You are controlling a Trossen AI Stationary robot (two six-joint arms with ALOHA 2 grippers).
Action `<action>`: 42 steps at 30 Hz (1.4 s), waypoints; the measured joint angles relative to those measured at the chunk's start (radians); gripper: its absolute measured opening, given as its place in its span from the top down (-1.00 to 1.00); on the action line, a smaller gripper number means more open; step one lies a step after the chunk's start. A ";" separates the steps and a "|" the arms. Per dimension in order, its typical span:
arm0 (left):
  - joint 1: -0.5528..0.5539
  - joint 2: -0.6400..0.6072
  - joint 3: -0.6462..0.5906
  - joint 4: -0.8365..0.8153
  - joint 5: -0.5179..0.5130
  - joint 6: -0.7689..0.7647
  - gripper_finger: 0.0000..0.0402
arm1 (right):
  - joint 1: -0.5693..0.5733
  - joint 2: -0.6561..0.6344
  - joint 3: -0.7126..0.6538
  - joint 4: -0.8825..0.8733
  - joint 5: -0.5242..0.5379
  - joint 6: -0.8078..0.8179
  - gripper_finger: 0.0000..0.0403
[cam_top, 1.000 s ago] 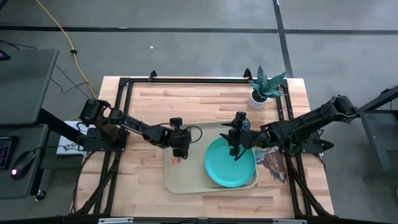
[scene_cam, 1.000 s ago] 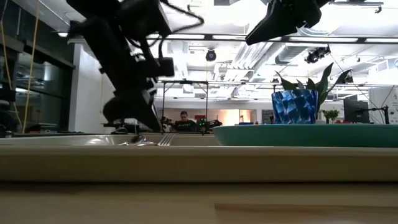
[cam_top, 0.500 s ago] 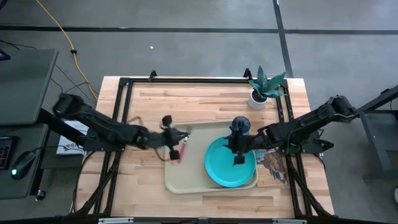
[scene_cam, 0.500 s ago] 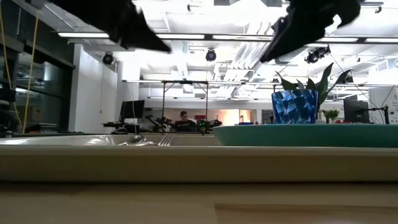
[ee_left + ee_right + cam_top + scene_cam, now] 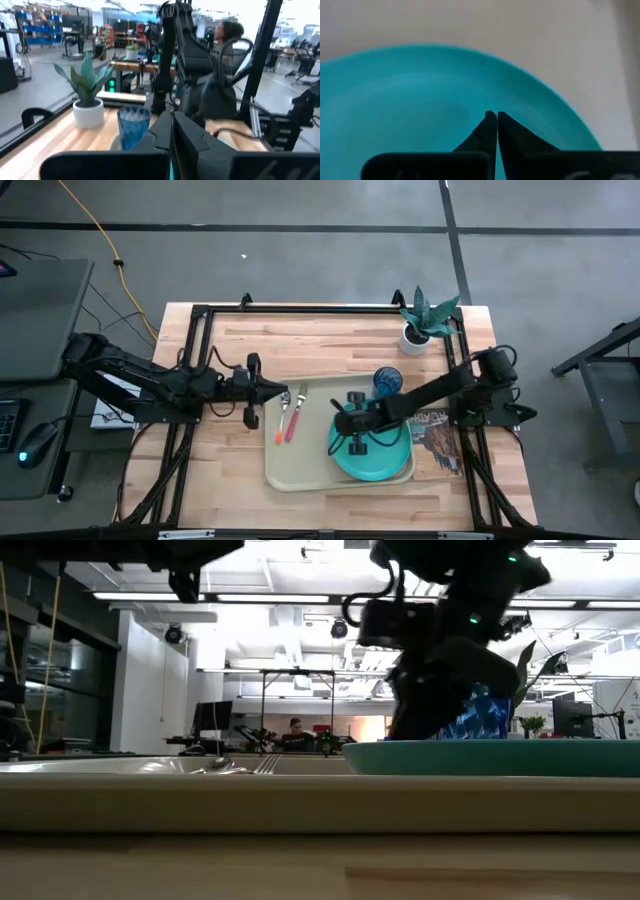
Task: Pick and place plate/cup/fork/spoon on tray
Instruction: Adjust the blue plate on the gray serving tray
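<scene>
Now the large beige plastic tray (image 5: 300, 472) holds the round turquoise plate (image 5: 385, 460), blue tumbler (image 5: 388, 381), red-handled fork (image 5: 296, 415) and orange-handled spoon (image 5: 282, 417). The right gripper (image 5: 352, 423), fingers pressed together, hovers over the plate; the left gripper (image 5: 251, 392), also closed, is held high over the tray's back left corner.

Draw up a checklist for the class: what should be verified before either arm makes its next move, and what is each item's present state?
1. Plate on the tray: ok.
2. Cup upright on the tray beside the plate: ok.
3. Fork and spoon lying on the tray: ok.
4. Right gripper empty, fingers together above the plate: ok.
5. Left gripper high above the tray, tips over its left edge: ok.
6. Right gripper touching the plate: cannot tell.
</scene>
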 joint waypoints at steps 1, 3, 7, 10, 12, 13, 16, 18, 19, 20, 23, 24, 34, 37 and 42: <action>0.000 -0.005 0.000 0.002 0.000 0.000 1.00 | -0.001 0.017 0.022 -0.008 -0.015 -0.011 0.98; -0.005 -0.020 0.000 -0.008 0.000 -0.004 1.00 | -0.002 0.041 0.055 -0.005 -0.030 -0.025 0.99; -0.020 -0.022 0.000 -0.018 0.000 -0.010 1.00 | -0.002 0.056 0.087 -0.003 -0.040 -0.028 1.00; -0.031 -0.022 0.000 -0.017 0.000 -0.010 1.00 | -0.002 0.056 0.083 0.021 -0.040 -0.028 1.00; -0.034 -0.022 0.000 -0.017 0.000 -0.010 1.00 | -0.002 0.056 0.081 0.034 -0.037 -0.028 1.00; -0.034 -0.022 0.000 -0.016 0.000 -0.010 1.00 | -0.004 0.056 0.081 0.040 -0.037 -0.028 1.00; -0.034 -0.022 0.000 -0.013 0.000 -0.010 1.00 | -0.008 0.060 0.080 0.067 -0.040 -0.037 1.00; -0.034 -0.022 0.000 -0.013 0.000 -0.010 1.00 | -0.009 0.068 0.080 0.087 -0.041 -0.042 1.00; -0.034 -0.022 0.000 -0.014 0.000 -0.010 1.00 | -0.011 0.077 0.080 0.104 -0.042 -0.045 1.00; -0.034 -0.022 0.000 -0.014 0.000 -0.010 1.00 | -0.011 0.086 0.080 0.111 -0.045 -0.048 1.00; -0.034 -0.022 0.000 -0.014 0.000 -0.010 1.00 | -0.016 0.115 0.079 0.141 -0.051 -0.062 1.00; -0.034 -0.022 0.000 -0.011 0.000 -0.010 1.00 | -0.016 0.117 0.079 0.152 -0.048 -0.064 1.00; -0.034 -0.022 0.000 -0.011 0.000 -0.010 1.00 | -0.043 0.118 0.079 0.315 -0.070 -0.111 1.00; -0.033 -0.022 0.000 -0.011 0.000 -0.010 1.00 | -0.058 0.118 0.079 0.350 -0.072 -0.129 1.00; -0.034 -0.022 0.000 -0.011 0.000 -0.010 1.00 | -0.078 0.118 0.079 0.364 -0.088 -0.148 1.00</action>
